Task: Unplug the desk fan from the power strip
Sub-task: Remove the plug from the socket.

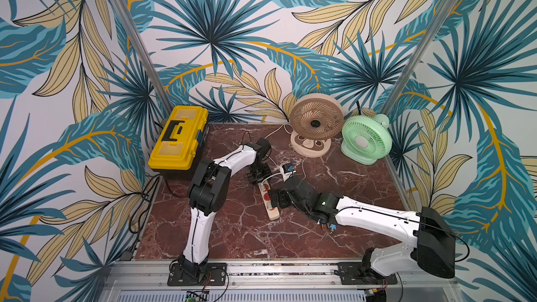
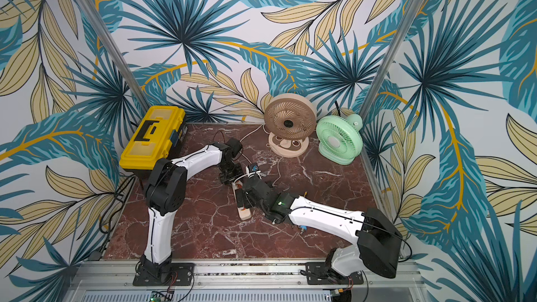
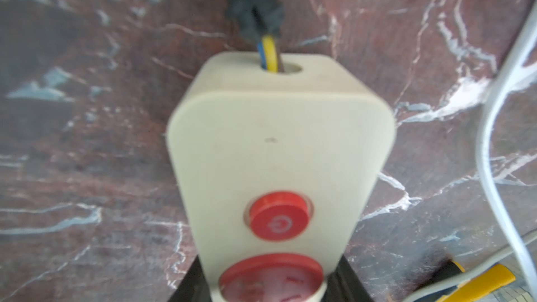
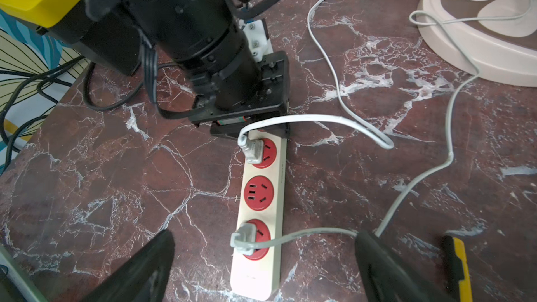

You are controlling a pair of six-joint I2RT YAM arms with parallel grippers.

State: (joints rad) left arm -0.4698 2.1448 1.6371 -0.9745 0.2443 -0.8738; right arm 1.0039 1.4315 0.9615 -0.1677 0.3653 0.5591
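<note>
In both top views, power strip (image 1: 273, 212) (image 2: 245, 213) flat mid-worktop (image 1: 319, 228), running near to far, left hand (image 1: 258, 178) at its far end, right hand (image 1: 276, 199) over its near half. From left wrist, left hand (image 3: 270, 286) clamped tight on power strip (image 3: 279, 146). From right wrist, right hand (image 4: 261, 271) spread wide, holding nothing, above near plug (image 4: 244, 238); far plug (image 4: 254, 149) also seated.
</note>
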